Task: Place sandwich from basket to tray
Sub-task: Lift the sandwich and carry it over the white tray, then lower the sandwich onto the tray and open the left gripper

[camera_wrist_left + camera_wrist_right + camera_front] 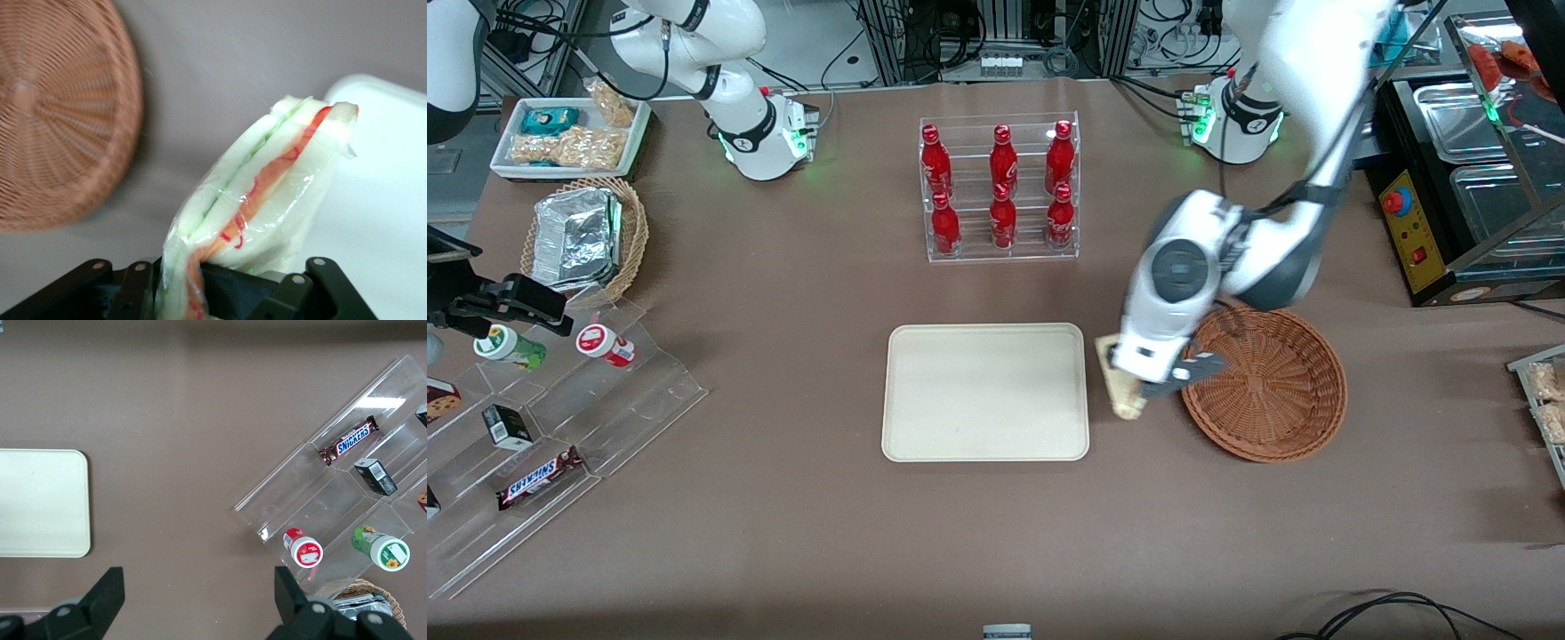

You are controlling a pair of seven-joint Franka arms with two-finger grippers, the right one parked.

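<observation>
Table (783, 516) carries the cream tray (985, 392) and, just beside it toward the working arm's end, the round wicker basket (1272, 391). Between them the pincer (1152, 380) hangs above bare table, clenched on the wrapped sandwich (260, 200), whose gripped end is hidden by the fingers (127, 293)

White sandwich (267, 193) striped orange-red and pale green, reddish-brown woven basket (1272, 391), cream tray (985, 391), black fingers (133, 293)
</observation>
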